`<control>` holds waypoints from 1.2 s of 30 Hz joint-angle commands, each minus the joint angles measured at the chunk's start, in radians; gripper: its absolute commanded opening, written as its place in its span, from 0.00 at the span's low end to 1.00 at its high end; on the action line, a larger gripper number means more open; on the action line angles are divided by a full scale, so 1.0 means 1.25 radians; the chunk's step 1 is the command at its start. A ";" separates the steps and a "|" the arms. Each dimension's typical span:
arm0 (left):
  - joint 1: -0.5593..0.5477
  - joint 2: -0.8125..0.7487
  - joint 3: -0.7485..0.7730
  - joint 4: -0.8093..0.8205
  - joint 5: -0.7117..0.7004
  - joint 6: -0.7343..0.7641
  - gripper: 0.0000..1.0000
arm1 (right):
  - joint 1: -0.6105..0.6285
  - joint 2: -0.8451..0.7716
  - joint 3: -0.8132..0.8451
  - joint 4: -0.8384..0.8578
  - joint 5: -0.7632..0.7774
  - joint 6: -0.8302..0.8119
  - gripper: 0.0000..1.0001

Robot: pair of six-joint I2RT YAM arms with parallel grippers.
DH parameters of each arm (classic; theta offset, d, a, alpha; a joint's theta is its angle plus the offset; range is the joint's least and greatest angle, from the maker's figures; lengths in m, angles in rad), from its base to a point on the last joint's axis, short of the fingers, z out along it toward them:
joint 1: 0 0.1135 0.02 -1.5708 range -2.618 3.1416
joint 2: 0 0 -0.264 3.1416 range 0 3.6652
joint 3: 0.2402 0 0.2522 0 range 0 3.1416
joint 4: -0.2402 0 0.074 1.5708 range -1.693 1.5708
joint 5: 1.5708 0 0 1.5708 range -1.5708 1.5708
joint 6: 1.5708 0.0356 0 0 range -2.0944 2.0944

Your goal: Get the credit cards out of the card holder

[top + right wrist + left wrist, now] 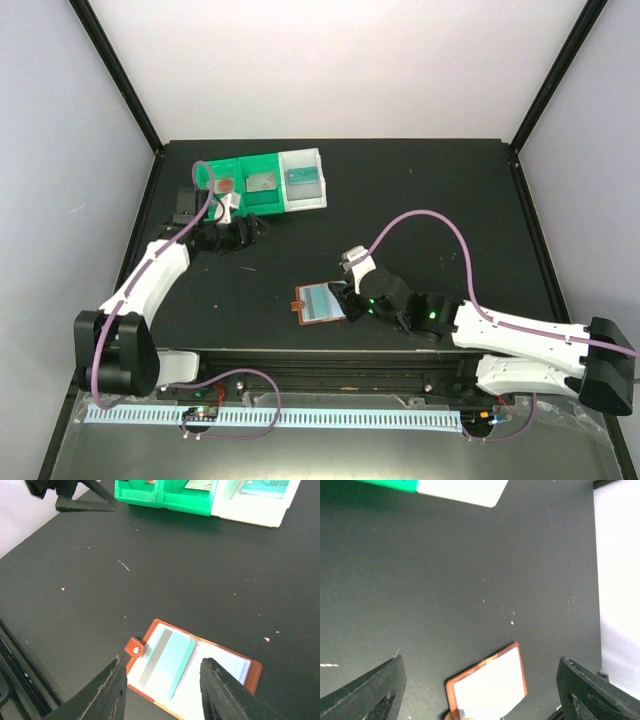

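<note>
The brown card holder (320, 302) lies open on the black table near the front, its tab (134, 648) to the left. A light blue credit card (167, 662) with a grey stripe rests on its pale pocket face. My right gripper (162, 692) hovers well above the holder's near end, its jaws apart on either side of the card and touching nothing. Far off by the green bin, my left gripper (232, 208) is open and empty; its wrist view shows the holder (487, 685) in the distance. More credit cards (262, 182) lie in the bins.
A green bin (245, 180) joined to a white bin (303, 178) stands at the back left, each holding a card. The table's front edge runs just below the holder.
</note>
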 commanded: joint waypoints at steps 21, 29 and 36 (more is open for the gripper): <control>-0.171 -0.115 -0.312 0.245 0.102 -0.039 0.76 | -0.098 0.374 0.059 0.080 -0.276 0.100 0.31; -0.181 -0.086 -0.355 0.328 0.115 -0.107 0.73 | -0.107 0.415 0.060 0.089 -0.268 0.100 0.24; -0.187 -0.056 -0.361 0.375 0.134 -0.137 0.73 | -0.113 0.440 0.060 0.095 -0.271 0.099 0.23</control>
